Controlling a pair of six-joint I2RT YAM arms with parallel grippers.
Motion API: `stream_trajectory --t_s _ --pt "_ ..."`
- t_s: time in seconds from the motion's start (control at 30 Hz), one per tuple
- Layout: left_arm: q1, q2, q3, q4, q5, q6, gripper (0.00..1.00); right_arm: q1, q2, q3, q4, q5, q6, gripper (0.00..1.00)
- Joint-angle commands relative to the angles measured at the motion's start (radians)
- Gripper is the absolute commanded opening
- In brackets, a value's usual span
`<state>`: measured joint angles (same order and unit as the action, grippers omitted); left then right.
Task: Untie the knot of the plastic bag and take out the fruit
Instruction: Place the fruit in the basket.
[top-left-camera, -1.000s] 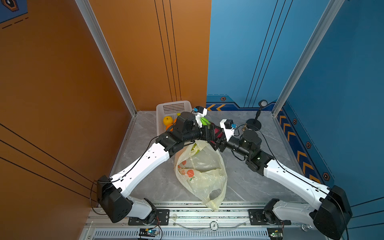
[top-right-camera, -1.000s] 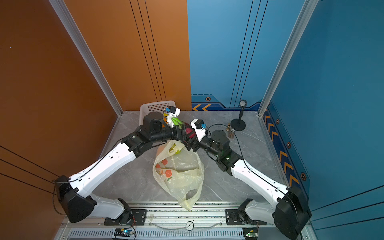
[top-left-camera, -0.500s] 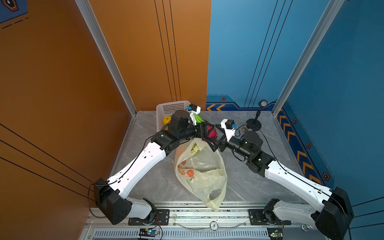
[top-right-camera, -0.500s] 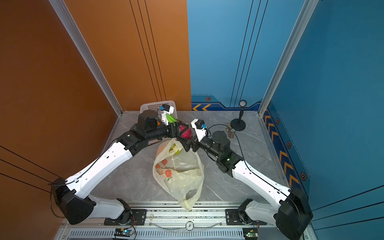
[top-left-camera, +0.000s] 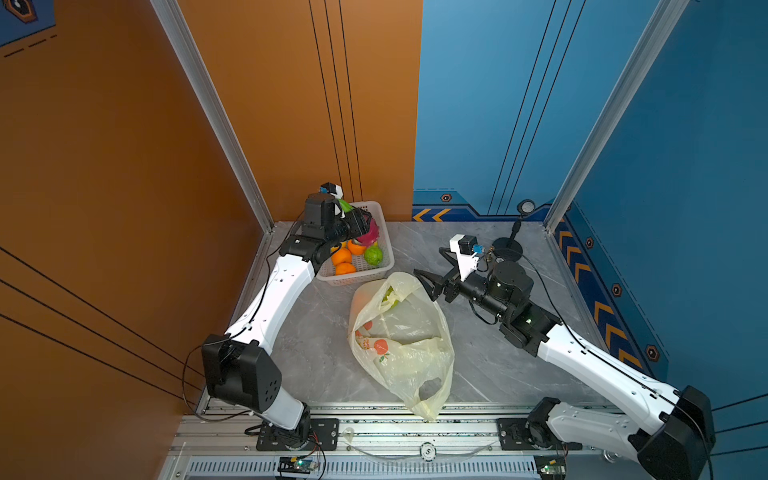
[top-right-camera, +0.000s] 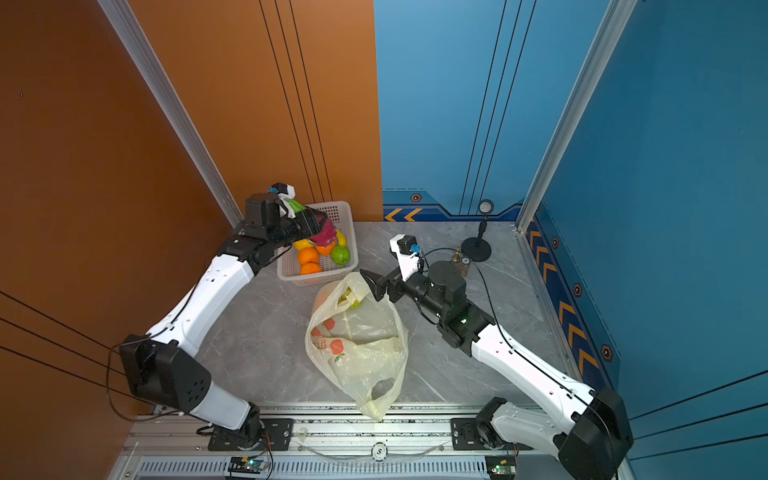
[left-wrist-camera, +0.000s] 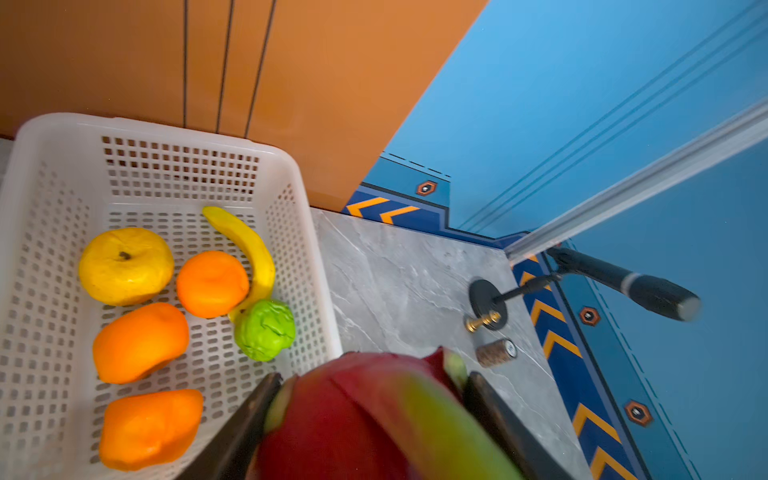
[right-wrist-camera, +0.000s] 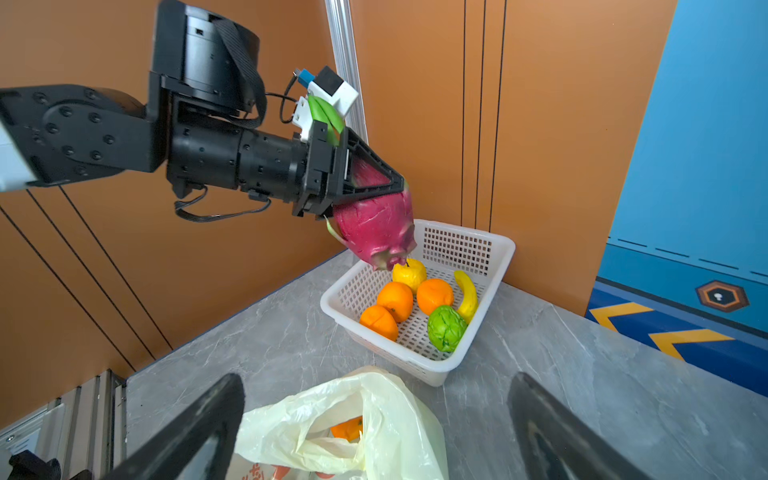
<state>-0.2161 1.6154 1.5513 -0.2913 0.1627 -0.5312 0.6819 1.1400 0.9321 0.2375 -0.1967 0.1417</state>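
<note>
Scene is lit brightly and evenly from above; only faint, soft shadows are cast on the surface (top-left-camera: 316, 332). Top views are sharp. In the left wrist view the dragon fruit (left-wrist-camera: 353, 424) is blurred, out of focus.

Pale-yellow plastic bag (top-left-camera: 402, 345) lies open, crumpled, an orange (right-wrist-camera: 348, 428) inside; dragon fruit (right-wrist-camera: 379, 227) aloft.

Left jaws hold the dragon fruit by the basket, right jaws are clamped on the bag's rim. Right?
Not quite. In the right wrist view the right jaws stand open at the mouth of the plastic bag, gripping nothing. The left jaws do hold the dragon fruit by the basket.
</note>
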Motion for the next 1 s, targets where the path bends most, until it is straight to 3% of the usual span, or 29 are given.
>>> stream_trajectory --t_s 0.0,0.17,0.3,0.5,0.73,0.87,0.97 --pt "0.044 0.097 0.087 0.009 -0.038 -0.017 0.43 0.005 0.016 0.063 -0.105 0.043 0.055 1.00" --pt "0.108 0.321 0.210 0.131 -0.003 -0.126 0.43 0.008 0.032 0.089 -0.138 0.051 0.106 1.00" --pt "0.150 0.538 0.396 0.178 0.061 -0.226 0.41 0.013 0.030 0.092 -0.145 0.062 0.123 1.00" --pt "0.189 0.844 0.755 0.036 0.111 -0.331 0.40 0.013 0.027 0.089 -0.151 0.081 0.134 1.00" --pt "0.219 1.049 0.992 -0.039 0.094 -0.366 0.41 0.013 0.024 0.088 -0.164 0.089 0.133 1.00" --pt "0.232 1.106 1.038 -0.099 0.086 -0.365 0.48 0.013 0.012 0.083 -0.170 0.102 0.129 1.00" --pt "0.236 1.111 1.038 -0.121 0.099 -0.352 0.67 0.013 0.009 0.085 -0.172 0.103 0.128 1.00"
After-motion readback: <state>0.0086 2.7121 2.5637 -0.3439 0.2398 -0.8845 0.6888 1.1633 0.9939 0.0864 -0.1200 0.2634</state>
